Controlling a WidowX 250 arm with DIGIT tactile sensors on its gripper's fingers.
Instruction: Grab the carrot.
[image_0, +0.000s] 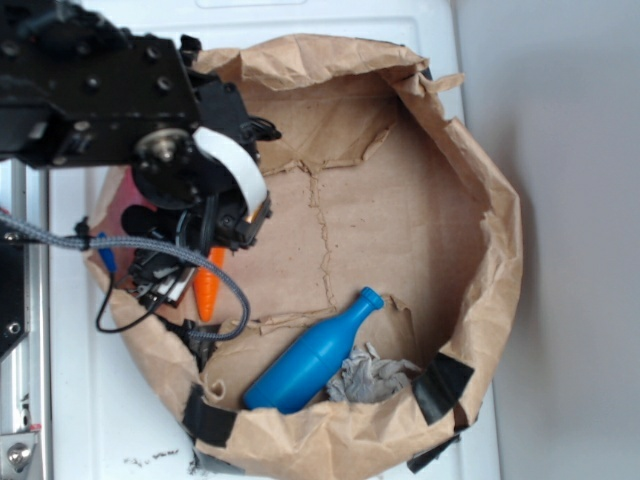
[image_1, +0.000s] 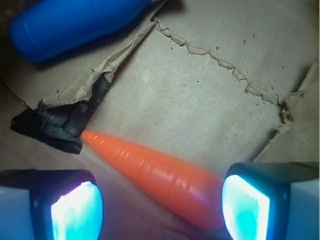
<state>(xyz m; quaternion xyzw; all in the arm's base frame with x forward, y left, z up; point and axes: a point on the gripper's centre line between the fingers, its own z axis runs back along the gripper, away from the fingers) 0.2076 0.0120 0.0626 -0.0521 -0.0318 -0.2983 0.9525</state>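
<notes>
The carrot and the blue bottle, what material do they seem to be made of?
The carrot looks like smooth, glossy orange plastic: soft highlights and shallow molded ridges run along its body. The blue bottle also appears to be plastic, with a uniform color and a slight sheen. Whether either is hard or soft cannot be told.

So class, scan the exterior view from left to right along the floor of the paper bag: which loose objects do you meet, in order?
carrot → blue bottle → grey crumpled cloth
</notes>
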